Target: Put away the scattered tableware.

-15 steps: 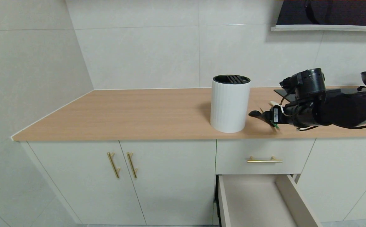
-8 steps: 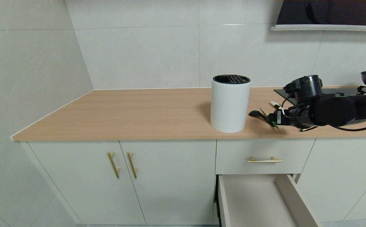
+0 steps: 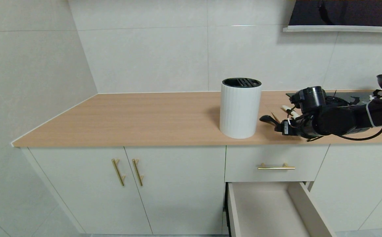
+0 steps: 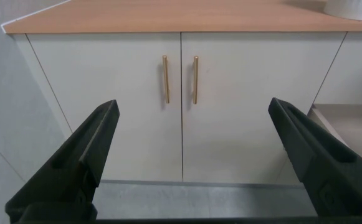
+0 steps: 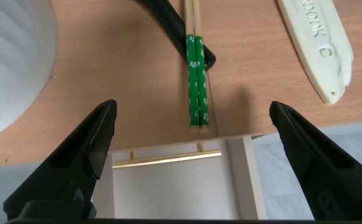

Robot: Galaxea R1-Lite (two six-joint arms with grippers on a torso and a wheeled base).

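pickup step seems to be in hand: the right claw [image 5: 192,127] is spread wide over the green-tipped chopsticks [image 5: 194,68], which are laid on the tabletop [image 3: 145,118] near its front edge, just beside the white holder [image 3: 240,110]. a drop and a squeeze would be needed next. the black handle [image 5: 168,22] right against them could get nabbed too. the left claw [image 4: 192,143] is held wide by the cupboard doors [image 4: 230,112].

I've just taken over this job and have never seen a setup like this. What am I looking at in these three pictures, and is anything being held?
It is a two-armed robot at a kitchen counter. The wide picture comes from its head camera; the other two look out from a camera on each wrist. On the counter stand a white utensil holder and, beside it, green-banded chopsticks lying across a black handle, plus a white utensil. The right gripper is open above the chopsticks, holding nothing. The left gripper is open too, facing the cabinet doors. A drawer below is open.
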